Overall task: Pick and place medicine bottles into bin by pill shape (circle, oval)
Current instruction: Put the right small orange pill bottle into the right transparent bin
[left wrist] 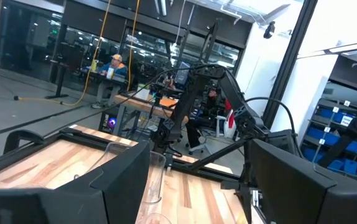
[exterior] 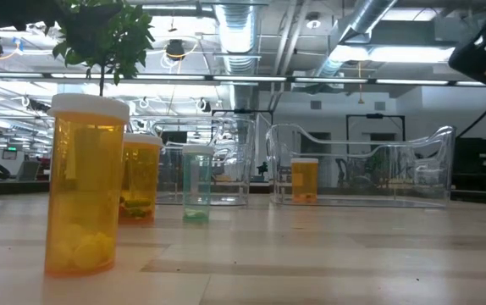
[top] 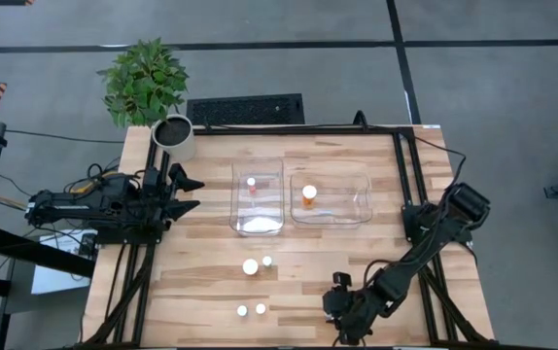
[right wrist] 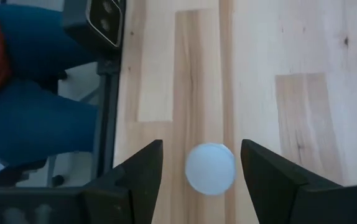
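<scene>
I've got the right gripper [right wrist: 198, 168] over the table's near edge, fingers spread, a white-capped medicine bottle [right wrist: 210, 168] sitting right between them, not pinched. Left gripper [top: 190, 192] parked wide open at the left.

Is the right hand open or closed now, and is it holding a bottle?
Open. In the right wrist view the right hand has its fingers spread on either side of a white bottle cap, with gaps showing on both sides, so nothing is gripped.
</scene>
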Robot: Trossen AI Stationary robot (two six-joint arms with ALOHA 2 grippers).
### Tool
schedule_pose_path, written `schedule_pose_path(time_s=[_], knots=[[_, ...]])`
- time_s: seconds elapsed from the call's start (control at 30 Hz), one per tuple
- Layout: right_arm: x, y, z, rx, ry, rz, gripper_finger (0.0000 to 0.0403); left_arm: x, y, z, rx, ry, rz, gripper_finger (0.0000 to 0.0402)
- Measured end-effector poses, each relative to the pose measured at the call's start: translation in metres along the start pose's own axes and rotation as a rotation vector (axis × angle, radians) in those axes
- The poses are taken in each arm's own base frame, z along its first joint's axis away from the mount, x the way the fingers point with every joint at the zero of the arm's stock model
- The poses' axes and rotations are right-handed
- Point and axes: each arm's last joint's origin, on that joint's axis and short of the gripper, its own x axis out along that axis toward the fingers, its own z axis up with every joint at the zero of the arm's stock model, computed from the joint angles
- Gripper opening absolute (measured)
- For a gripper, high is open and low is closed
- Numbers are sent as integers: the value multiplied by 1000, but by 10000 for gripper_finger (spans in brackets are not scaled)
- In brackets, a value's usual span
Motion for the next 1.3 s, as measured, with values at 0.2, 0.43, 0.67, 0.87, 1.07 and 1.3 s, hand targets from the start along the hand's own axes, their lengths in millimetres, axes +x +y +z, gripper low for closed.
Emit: schedule_pose_path(time_s=[0.2,0.43,0.67,0.87,1.07,1.3], knots=[[1,-1,-1,-5,10,-1,224,0,0,0,0,0,0,270],[1,0,-2,-16,11,1,224,0,0,0,0,5,2,270],[2,0,-2,-26,12,-1,224,0,1,-2,2,17,6,270],[16,-4,-5,-31,44,-20,224,0,1,-2,1,17,5,270],[23,-6,-7,-20,80,-9,224,0,0,-1,1,15,5,270],[22,-8,-5,-15,79,-13,224,0,0,-1,1,13,5,270]])
